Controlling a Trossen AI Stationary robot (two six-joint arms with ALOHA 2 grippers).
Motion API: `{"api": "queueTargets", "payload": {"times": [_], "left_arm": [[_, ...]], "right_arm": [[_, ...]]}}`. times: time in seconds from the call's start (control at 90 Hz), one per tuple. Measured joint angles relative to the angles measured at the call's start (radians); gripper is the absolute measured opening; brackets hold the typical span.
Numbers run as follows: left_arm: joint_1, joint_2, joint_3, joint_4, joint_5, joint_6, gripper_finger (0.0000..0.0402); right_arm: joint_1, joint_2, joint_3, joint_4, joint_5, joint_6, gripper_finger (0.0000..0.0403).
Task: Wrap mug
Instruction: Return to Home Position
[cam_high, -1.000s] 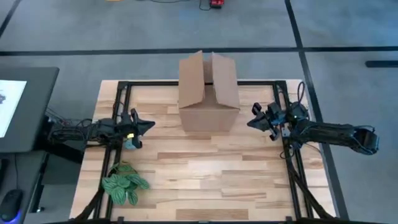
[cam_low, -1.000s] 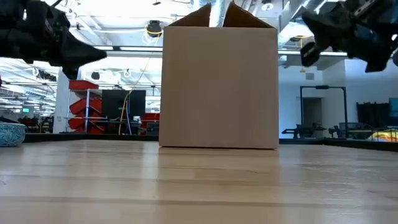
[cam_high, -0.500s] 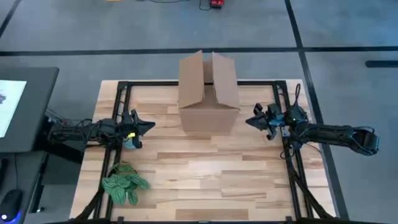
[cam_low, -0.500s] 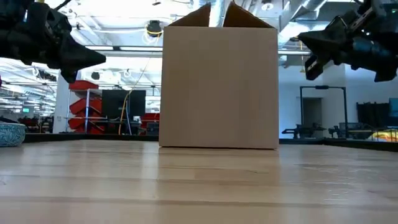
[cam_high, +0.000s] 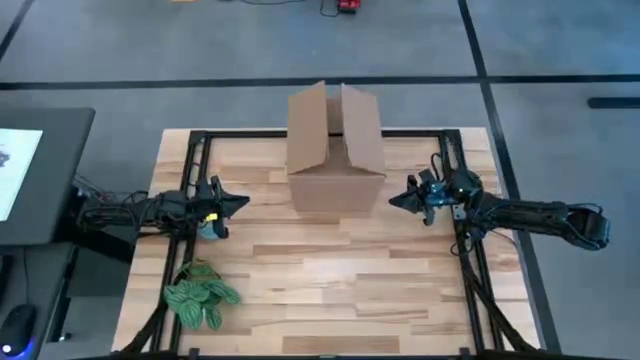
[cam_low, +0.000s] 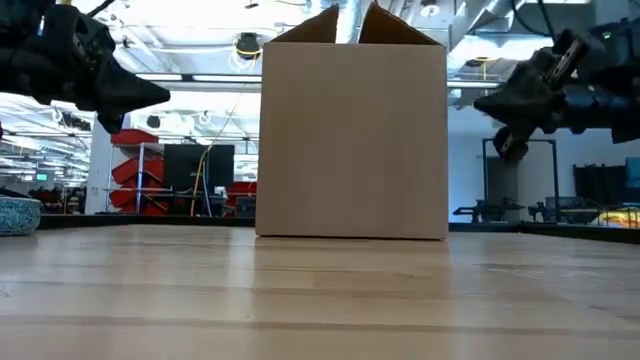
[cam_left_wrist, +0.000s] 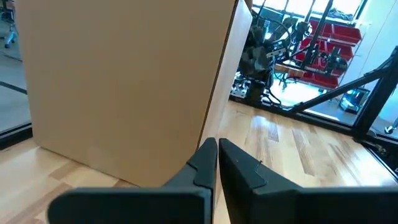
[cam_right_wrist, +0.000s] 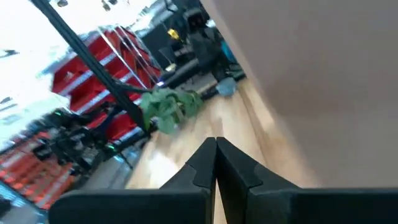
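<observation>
The blue patterned mug (cam_high: 207, 230) stands on the table near the left edge, partly under my left arm; the low view shows it at the picture's left border (cam_low: 15, 215). My left gripper (cam_high: 238, 203) is shut and hovers just right of the mug, pointing at the cardboard box (cam_high: 335, 150). My right gripper (cam_high: 393, 200) is shut too, in the air close to the box's right side (cam_low: 482, 102), pointing at it. Neither gripper holds anything.
The tall open box (cam_low: 352, 135) stands on the far middle of the table, its flaps up. A green leafy bundle (cam_high: 200, 295) lies at the near left corner. Bare wood lies in front of the box. Black frame rails (cam_high: 470, 260) run along both sides.
My right gripper has moved toward the table's left edge, closer to the box's right side, and has come down somewhat, tipping its fingers lower. The left arm, the mug and the box have kept still.
</observation>
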Motion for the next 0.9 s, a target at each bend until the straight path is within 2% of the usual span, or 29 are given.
{"api": "queueTargets", "payload": {"times": [0.156, 0.267, 0.367, 0.544, 0.778, 0.9], "left_arm": [[0.0, 0.0, 0.0, -0.001, -0.001, 0.0, 0.0], [0.0, 0.0, 0.0, -0.001, -0.001, 0.0, 0.0], [0.0, 0.0, 0.0, -0.002, 0.0, 0.0, 0.0], [0.0, 0.0, -0.001, -0.001, 0.0, 0.0, 0.0], [0.0, 0.0, -0.001, 0.0, -0.001, 0.0, 0.0], [0.0, 0.0, -0.001, -0.001, 0.0, 0.0, 0.0]], "right_arm": [[0.116, -0.085, 0.0, -0.054, 0.188, -0.291, 0.0], [0.223, -0.226, 0.0, -0.228, 0.31, -0.434, 0.0], [0.284, -0.371, -0.001, -0.386, 0.37, -0.432, 0.0], [0.317, -0.562, -0.001, -0.602, 0.402, -0.428, 0.0], [0.315, -0.69, -0.001, -0.632, 0.528, -0.426, 0.0], [0.285, -0.684, -0.001, -0.636, 0.541, -0.447, 0.0]]}}
